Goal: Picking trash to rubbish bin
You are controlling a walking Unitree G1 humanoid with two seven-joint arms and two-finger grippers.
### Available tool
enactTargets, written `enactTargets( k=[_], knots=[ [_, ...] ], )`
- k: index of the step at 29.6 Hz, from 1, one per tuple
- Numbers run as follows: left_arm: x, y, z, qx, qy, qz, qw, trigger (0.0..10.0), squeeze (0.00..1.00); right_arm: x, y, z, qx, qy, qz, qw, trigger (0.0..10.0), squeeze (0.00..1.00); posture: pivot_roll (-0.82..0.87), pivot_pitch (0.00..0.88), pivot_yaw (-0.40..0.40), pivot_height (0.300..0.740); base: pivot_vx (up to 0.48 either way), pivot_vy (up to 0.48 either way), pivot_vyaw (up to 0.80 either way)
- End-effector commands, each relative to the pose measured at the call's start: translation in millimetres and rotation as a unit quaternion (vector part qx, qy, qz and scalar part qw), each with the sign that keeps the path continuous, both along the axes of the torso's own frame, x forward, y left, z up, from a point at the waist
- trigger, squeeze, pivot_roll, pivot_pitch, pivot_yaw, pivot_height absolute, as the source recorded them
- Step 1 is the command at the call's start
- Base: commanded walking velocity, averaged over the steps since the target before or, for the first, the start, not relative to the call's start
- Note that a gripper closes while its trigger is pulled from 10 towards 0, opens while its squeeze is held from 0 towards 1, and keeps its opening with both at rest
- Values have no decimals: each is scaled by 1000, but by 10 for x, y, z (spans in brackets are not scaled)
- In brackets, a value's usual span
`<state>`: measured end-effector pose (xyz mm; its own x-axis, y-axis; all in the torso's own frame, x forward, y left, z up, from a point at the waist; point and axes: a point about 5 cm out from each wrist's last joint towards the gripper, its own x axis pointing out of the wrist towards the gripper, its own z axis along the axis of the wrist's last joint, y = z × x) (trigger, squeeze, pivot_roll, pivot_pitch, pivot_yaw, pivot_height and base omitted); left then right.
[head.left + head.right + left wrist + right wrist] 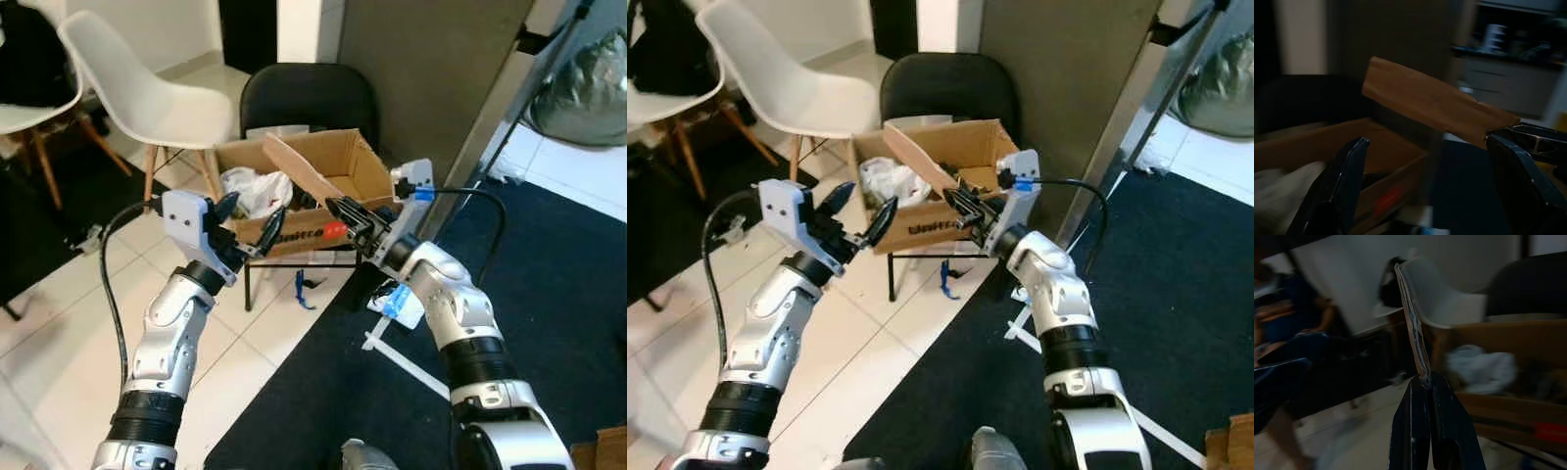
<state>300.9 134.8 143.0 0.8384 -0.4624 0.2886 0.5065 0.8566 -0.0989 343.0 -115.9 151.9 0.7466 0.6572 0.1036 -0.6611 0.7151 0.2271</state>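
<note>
Right hand (pixel 345 213) pinches cardboard strip (pixel 302 174) shut-tight, angled up in front of cardboard box (pixel 367 168); left hand (pixel 251 224) gapes empty alongside.

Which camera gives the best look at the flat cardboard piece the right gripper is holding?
The left eye view: the cardboard piece shows whole and sharp, pinched by the right gripper in front of the cardboard box. The right eye view shows the same. The left wrist view shows its broad face, dark and blurred. The right wrist view shows it edge-on between shut fingers.
</note>
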Motion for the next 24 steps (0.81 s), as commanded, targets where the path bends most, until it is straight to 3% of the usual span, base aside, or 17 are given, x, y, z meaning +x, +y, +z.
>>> enactTargets(
  k=[1,16,24],
  knots=[
    [5,-63,4,2,-2,-12,1000,10000,0,2,-83,-23,-7,6,-11,1000,10000,0,-34,0,-18,740,480,0,-775],
    [3,-62,7,1,-3,-11,1000,10000,0,-1,-81,-26,-8,5,-12,1000,10000,0,-35,0,-18,740,480,0,-758],
    [2,-26,1,4,3,15,1000,10000,0,-25,-76,7,-18,-20,-6,1000,10000,0,-37,0,-14,740,263,0,0]
  ],
)
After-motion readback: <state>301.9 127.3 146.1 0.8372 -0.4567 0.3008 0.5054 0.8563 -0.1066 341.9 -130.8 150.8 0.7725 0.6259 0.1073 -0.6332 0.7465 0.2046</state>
